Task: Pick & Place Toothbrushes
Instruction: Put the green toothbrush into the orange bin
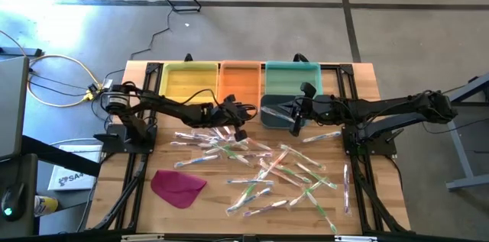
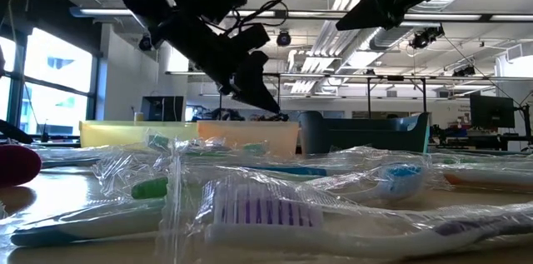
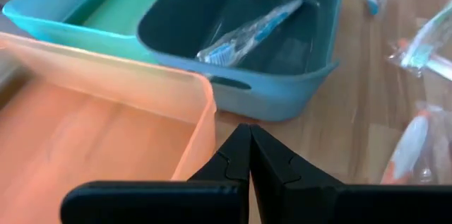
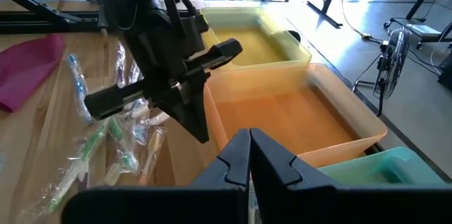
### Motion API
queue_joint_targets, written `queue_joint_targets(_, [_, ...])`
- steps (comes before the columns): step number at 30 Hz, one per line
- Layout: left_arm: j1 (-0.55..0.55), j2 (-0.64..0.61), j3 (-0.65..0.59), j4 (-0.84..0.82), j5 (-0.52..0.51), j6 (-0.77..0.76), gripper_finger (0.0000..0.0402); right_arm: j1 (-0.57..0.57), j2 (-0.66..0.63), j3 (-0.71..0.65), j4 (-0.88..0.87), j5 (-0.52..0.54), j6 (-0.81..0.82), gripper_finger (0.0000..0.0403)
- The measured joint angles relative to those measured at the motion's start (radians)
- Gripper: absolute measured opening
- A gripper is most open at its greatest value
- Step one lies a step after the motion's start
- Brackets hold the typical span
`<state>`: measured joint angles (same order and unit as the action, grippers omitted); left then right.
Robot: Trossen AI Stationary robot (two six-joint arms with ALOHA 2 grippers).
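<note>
Toothbrushes [image 1: 263, 167] below both closed tools

Toothbrushes [image 1: 263, 169] crowd table centre; bins [image 1: 241, 82] line far edge; magenta cloth [image 1: 178, 186] near-left.

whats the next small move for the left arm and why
Probably open the left pincer and lower it onto a toothbrush just in front of the bins. It is shut and empty beside the orange bin, and many wrapped brushes lie loose on the table.
</note>
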<state>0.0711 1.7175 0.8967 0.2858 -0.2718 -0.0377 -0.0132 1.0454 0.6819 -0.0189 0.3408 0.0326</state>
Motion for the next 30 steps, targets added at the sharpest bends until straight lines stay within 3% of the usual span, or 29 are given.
queue_joint_targets(10, [-0.002,-0.032,-0.002,-0.026,0.08,0.005,0.0,0.0,0.0,0.0,-0.001,0.0,0.0,0.0003])
queue_joint_targets(21, [-0.006,-0.215,-0.001,-0.235,0.03,0.041,0.0,0.0,0.0,0.0,-0.024,0.0,0.001,0.0003])
queue_joint_targets(30, [-0.042,-0.285,-0.001,-0.279,0.034,0.065,0.0,0.0,0.0,0.0,-0.035,0.0,0.001,0.0003])
